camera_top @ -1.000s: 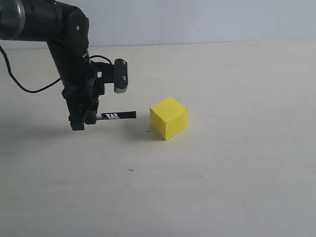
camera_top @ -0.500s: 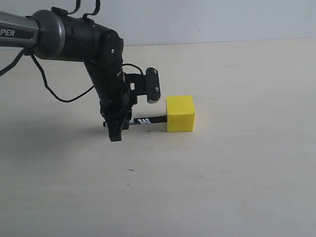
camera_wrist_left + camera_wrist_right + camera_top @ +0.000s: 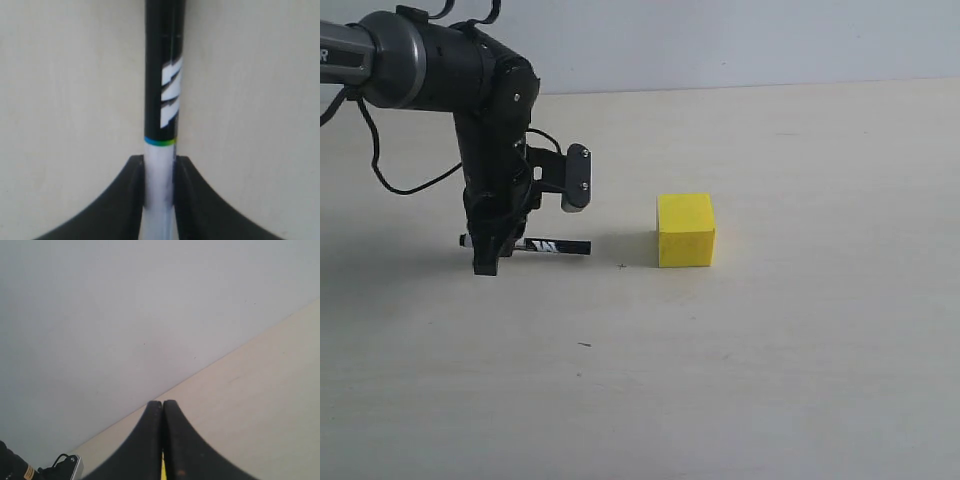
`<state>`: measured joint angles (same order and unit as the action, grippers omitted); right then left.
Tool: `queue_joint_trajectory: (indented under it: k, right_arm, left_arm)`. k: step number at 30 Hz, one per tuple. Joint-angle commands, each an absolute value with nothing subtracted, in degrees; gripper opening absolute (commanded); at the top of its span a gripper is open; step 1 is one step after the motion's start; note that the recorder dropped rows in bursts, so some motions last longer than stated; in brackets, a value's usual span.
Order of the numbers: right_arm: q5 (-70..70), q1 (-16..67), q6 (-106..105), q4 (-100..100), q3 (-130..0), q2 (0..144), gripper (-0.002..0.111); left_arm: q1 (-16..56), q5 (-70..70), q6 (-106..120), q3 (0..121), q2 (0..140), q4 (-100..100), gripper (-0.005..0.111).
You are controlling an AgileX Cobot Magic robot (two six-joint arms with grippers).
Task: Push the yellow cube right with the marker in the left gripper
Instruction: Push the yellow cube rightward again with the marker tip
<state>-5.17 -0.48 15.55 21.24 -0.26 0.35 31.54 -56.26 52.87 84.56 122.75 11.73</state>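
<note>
Marker (image 3: 552,246) level in left gripper (image 3: 490,250), yellow cube (image 3: 685,230) apart

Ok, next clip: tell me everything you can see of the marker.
The marker is a slim pen-like stick: a white barrel, then a thin coloured ring, then a black section with white lettering. It looks like plastic. The left gripper clamps the white barrel between its black jaws, a short stub sticking out behind. It lies roughly level, low over the table, black end pointing at the yellow cube with a clear gap between them. Whether it touches the table cannot be told.
</note>
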Motion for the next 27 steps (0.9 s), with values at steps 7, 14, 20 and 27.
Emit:
queue_joint_trajectory:
  k: [7, 14, 20, 27]
  right_arm:
    - [-5.0, -0.7, 15.1, 20.8, 0.0, 0.0, 0.0]
    - [-5.0, -0.7, 15.1, 21.0, 0.0, 0.0, 0.0]
    - [-5.0, -0.7, 15.1, 21.0, 0.0, 0.0, 0.0]
    - [-5.0, -0.7, 15.1, 21.0, 0.0, 0.0, 0.0]
  left_arm:
    - [30.8, -57.3, 64.6, 89.9, 122.6, -1.4, 0.0]
    - [29.5, -56.2, 65.9, 90.3, 122.7, -1.2, 0.0]
    - [34.3, -57.0, 65.6, 95.1, 124.9, -2.0, 0.0]
    - [39.6, -57.1, 65.7, 99.8, 127.4, -2.1, 0.0]
